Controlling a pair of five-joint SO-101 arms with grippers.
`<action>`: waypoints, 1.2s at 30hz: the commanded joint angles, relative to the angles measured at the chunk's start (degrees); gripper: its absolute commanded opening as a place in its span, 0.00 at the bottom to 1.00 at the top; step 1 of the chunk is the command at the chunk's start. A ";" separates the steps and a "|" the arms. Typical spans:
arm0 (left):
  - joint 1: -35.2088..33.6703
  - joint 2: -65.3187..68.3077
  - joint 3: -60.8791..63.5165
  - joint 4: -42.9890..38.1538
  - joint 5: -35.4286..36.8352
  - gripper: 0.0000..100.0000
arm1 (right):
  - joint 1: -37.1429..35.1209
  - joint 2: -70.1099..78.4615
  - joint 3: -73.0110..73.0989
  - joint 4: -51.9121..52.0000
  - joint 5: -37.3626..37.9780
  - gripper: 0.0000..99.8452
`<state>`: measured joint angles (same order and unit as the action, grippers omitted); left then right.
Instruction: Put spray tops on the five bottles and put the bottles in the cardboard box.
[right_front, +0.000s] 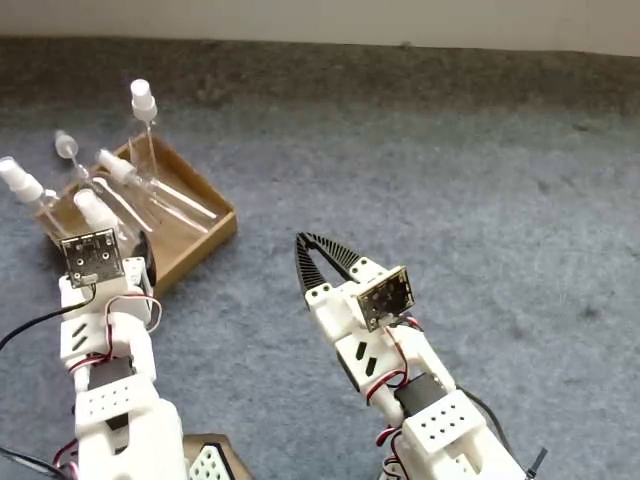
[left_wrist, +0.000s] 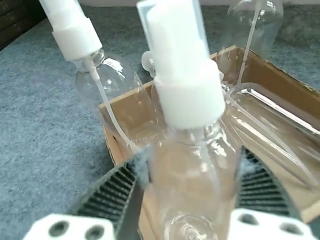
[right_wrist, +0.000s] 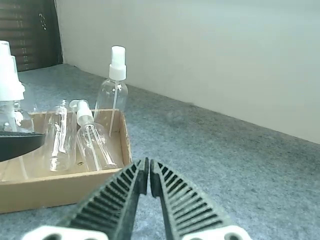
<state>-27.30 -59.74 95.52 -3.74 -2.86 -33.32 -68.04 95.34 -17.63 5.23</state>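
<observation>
Cardboard box at left — bottles lying inside, upright bottle in its back corner, right pincer shut.

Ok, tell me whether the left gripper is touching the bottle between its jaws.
Not touching. In the left wrist view the left gripper has both jaws open around the sides of the bottle, with a slight gap either side.
</observation>
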 joint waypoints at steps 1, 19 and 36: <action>1.01 -4.70 1.27 3.87 0.00 0.20 | 1.10 -0.04 6.64 -0.92 0.35 0.01; -3.38 -9.80 0.84 12.57 -0.18 0.30 | 1.10 -0.04 6.64 -0.92 0.35 0.01; -3.65 -9.80 -10.42 27.43 -0.09 0.30 | 1.10 -0.04 6.55 -0.92 0.44 0.01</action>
<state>-30.90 -68.62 91.65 19.12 -2.86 -33.32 -68.04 95.34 -17.63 5.23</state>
